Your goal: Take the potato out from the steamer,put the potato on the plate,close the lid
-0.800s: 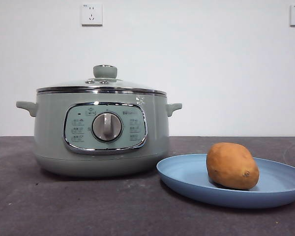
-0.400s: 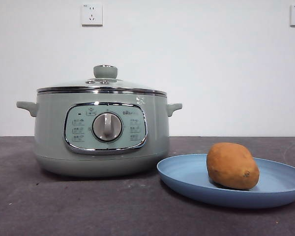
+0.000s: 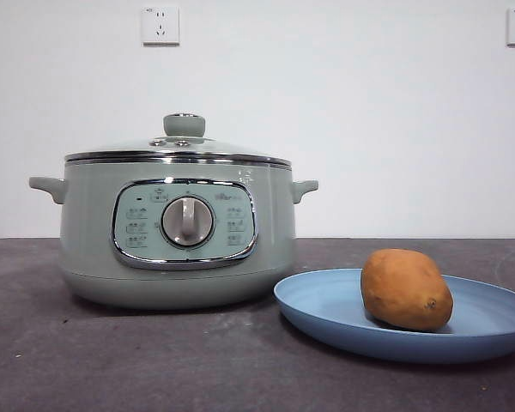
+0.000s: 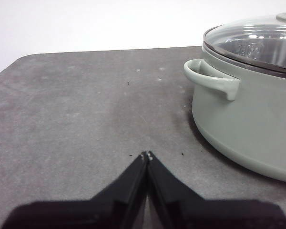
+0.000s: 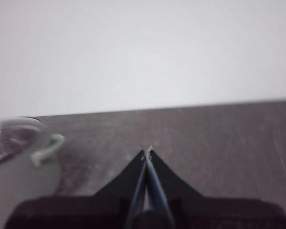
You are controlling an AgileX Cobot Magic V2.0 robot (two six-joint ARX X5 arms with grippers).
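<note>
Left gripper (image 4: 147, 155): jaws pressed together on nothing, low over the bare table (image 4: 86, 105), holding off to one side of the steamer.
Right gripper (image 5: 147, 151): jaws together, empty, over open table; the picture is blurred, so little more can be said.
Steamer (image 3: 177, 232): just beside the left gripper, its near side handle (image 4: 212, 78) the closest part; farther from the right gripper, which catches only the pot's other handle (image 5: 47, 148) at the edge of its view.
Lid (image 3: 178, 148): seated flat on the steamer's rim, knob (image 3: 184, 125) upright in the middle, beyond either gripper.
Potato (image 3: 406, 289): lying on its side on the plate (image 3: 326, 305), out of both wrist views, so its place relative to either gripper cannot be told.
Task state, as judged: potato out and plated, lid closed; nothing looks left to do.
Potato handling, as judged: firm, fairly heavy, smooth-skinned and rounded, so apt to roll or slip; best taken across its narrow middle.
Lid handling, as judged: glass, stiff and breakable, steel rim slick; the knob is the one sound hold, lifted straight.
Plate handling, as judged: light and shallow, likely to slide if nudged.
</note>
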